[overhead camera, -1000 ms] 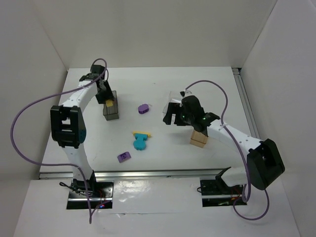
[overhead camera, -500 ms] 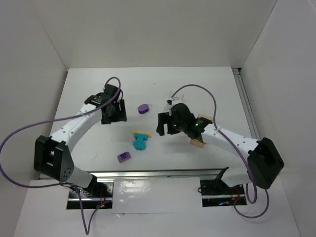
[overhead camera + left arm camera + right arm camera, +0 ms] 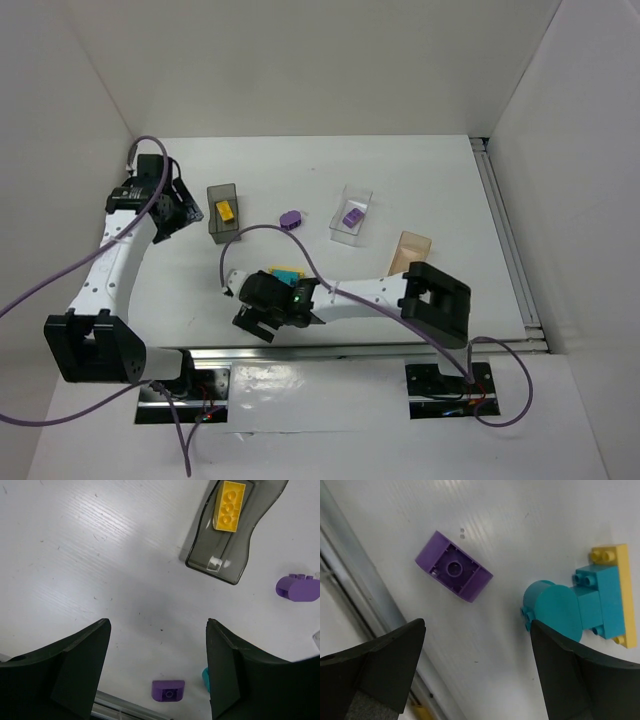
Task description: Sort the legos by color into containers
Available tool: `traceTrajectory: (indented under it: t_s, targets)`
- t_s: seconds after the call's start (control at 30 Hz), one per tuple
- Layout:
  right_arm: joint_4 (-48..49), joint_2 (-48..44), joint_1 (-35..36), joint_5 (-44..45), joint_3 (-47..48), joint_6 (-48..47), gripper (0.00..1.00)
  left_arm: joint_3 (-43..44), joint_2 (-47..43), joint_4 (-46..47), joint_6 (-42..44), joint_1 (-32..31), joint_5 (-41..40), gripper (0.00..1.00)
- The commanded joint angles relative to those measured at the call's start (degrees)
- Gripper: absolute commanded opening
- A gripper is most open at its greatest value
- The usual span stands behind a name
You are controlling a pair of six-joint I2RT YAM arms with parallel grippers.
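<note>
- You are working on a white worktop (image 3: 400, 170) boxed in by plain white walls, with a metal rail along its near edge.
- The small purple lego brick (image 3: 454, 573) lies close to that rail. The right end effector (image 3: 477, 650) hangs over it, fingers spread wide and nothing between them.
- The brick sits skewed and nearer one finger. If you close from here, I judge that finger would touch first and could spin the brick or push it away from the rail.
- It lies upside down, with its hollow underside and centre tube showing. The two short ends are curved and glossy, so a grip there may slip.
- The teal and yellow lego cluster (image 3: 600, 602) lies near the other finger, and a careless descent could knock it. I cannot tell whether its pieces are clipped together.
- Further out, a rounded purple lego (image 3: 290, 219) lies loose between two bins.
- The smoky dark grey plastic bin (image 3: 222, 234) holds a yellow brick (image 3: 227, 211).
- The clear plastic bin (image 3: 358, 193) holds a purple brick (image 3: 352, 216), so that is probably your target. The carry passes over the cluster.
- The amber plastic bin (image 3: 408, 248) stands to the right of the clear one.
- The left end effector (image 3: 170, 210) hovers beside the grey bin, wide open and carrying nothing.
</note>
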Motion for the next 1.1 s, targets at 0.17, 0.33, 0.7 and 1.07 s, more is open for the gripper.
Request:
traceTrajectory:
  t_s: [0.17,0.33,0.7,1.07]
  targets:
    - [0.92,7.88,-0.04,4.90,6.01,-8.66,0.94,0.67,-3.34,-0.30,1.31,3.79,5.07,0.82]
    - [1.53,11.93,-0.04,3.67,9.62,-9.98,0.93,-0.47,-3.34,0.23,1.31,4.32,6.22,0.82]
    - [2.76,16.24,-2.33,-2.57,11.39,-8.83,0.71,0.05,-3.87,0.23,2.37,5.45,5.08,0.81]
    - [5.12,8.88,-3.47,-0.39,8.84,-2.79,0.33,0.05,-2.81,1.28,2.90,6.51,6.75,0.79]
